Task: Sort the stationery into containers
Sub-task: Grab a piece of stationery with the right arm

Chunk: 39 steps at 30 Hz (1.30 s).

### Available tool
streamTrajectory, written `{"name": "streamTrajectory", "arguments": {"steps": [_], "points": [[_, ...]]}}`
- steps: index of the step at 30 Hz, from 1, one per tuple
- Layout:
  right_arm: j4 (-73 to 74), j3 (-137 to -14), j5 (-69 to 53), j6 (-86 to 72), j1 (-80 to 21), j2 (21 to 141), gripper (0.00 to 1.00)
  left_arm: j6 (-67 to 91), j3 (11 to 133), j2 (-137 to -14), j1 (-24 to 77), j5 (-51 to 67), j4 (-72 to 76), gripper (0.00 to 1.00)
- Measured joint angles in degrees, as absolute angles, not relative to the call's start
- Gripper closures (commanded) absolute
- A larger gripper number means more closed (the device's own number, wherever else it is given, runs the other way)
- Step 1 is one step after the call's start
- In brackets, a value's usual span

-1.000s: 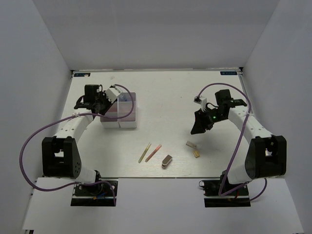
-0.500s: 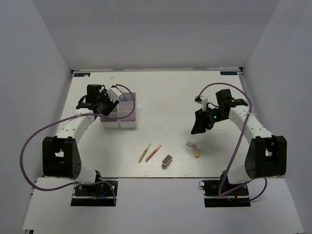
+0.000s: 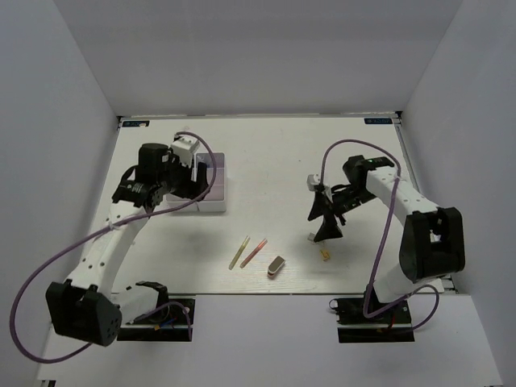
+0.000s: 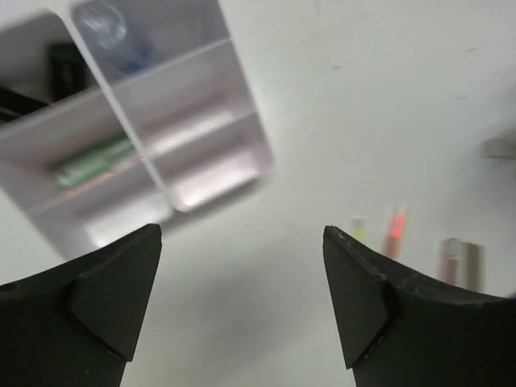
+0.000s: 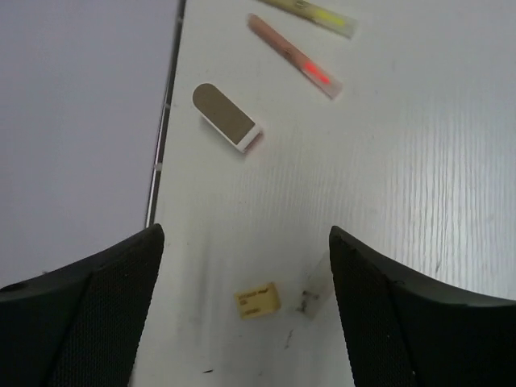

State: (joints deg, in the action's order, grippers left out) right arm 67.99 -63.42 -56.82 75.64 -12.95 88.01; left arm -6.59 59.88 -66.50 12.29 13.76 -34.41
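**Left gripper** [image 4: 242,242]: jaws spread wide, nothing between them. It hangs over the white table [image 3: 274,153], close to the white organizer box [image 3: 211,203]; in the top view it sits above the box's left side.

**Organizer box:** stands on the left half of the table.
- A green highlighter [image 4: 89,161] lies flat in one compartment.
- A clear blue-capped bottle [image 4: 113,32] lies in a compartment of the other column.
- A dark item sits in a further compartment of the highlighter's column; it is too blurred to identify.

**Loose stationery**, near the front edge of the table, well apart from the box:
- The yellow pen [image 3: 239,251] and pink pen [image 3: 253,252] lie side by side, roughly parallel and not touching.
- A grey rounded block [image 3: 276,265] lies just to the right of the pink pen.

**Right gripper** [image 5: 246,238]: jaws spread wide, gripping nothing, pointed down at the table on the right half.
- A small tan block [image 5: 257,300] and a pale block [image 5: 316,290] lie on the table below the raised gripper, just beside each other.
- Neither finger touches the table or a block
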Motion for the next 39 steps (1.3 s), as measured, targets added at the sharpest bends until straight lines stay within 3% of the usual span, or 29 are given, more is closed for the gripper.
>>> {"name": "streamTrajectory", "arguments": {"steps": [2,6,11,16,22,39], "points": [[70.89,-65.01,-57.08,85.71,-15.46,91.24,0.19,-0.01,57.32,-62.72,12.86,16.45,-35.38,0.0],[69.34,-65.45,-54.87,92.33,-22.96,93.73,0.35,7.9,41.85,-50.13,13.87,15.94,-36.18,0.0],[55.99,-57.45,-48.82,88.55,-33.8,90.0,0.4,10.7,31.14,-38.52,14.76,10.35,-39.05,0.02],[45.58,-56.01,-41.25,84.18,-39.59,90.5,0.39,10.35,28.84,-30.15,14.76,6.13,-37.17,0.1],[36.77,-55.81,-34.79,79.33,-44.58,93.93,0.33,9.78,27.57,-27.16,14.76,3.75,-36.77,0.09],[39.66,-54.94,-27.49,75.05,-48.53,92.62,0.31,9.47,27.57,-26.39,14.76,2.33,-36.84,0.07]]}}
